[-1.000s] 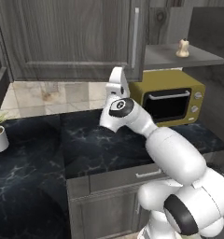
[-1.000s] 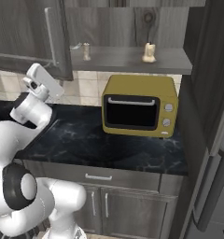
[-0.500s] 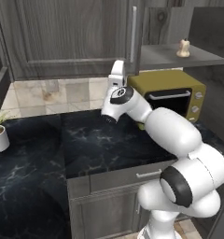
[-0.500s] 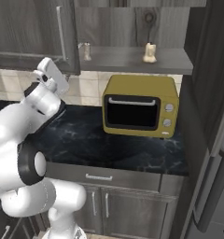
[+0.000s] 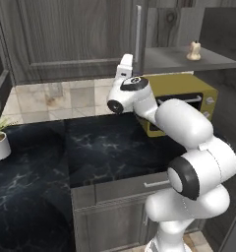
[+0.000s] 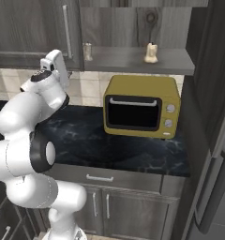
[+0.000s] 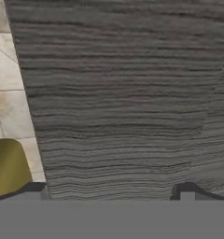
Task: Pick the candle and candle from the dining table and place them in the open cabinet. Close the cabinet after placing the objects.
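1. Your pincer (image 7: 114,193) stood wide and empty, tips nearly against the cabinet (image 5: 66,44) door's underside.
2. A candle (image 6: 151,52) sat on the shelf (image 6: 133,60), with a second small one (image 6: 87,50) at nine o'clock from it.
3. The door's handle (image 5: 137,30) ran upright, at one o'clock from your pincer.

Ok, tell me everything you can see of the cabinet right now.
The cabinet is grey wood-grain, wall-mounted above the microwave. Its flat grey shelf lies exposed, with one candle standing on it at the right and a second candle further left. A panelled door with a slim metal handle stands left of the shelf. The open gripper is close against that door.
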Robot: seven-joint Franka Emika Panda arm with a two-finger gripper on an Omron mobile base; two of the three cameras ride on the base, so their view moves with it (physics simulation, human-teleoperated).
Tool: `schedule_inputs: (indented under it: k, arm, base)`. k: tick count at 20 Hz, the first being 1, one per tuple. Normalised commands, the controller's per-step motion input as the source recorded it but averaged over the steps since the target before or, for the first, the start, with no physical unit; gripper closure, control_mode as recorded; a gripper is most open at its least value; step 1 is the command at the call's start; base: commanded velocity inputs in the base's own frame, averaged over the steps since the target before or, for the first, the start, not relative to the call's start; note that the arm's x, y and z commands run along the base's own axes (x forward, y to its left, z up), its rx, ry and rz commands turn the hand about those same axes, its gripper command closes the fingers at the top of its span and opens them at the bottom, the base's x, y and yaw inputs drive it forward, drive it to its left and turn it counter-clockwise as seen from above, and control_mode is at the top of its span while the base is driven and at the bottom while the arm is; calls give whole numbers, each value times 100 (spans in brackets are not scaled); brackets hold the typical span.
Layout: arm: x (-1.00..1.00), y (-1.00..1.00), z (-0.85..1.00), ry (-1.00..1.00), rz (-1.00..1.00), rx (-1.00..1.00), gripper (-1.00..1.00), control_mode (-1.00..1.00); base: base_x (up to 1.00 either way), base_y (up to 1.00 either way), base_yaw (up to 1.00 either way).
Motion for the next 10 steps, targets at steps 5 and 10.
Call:
schedule_inputs:
  k: [5, 10]
  arm:
    - [58, -68, 70, 23, 11, 19, -100, -100]
    - [66, -75, 61, 22, 13, 18, -100, -100]
  base:
    - [0, 0, 0]
    - [0, 0, 0]
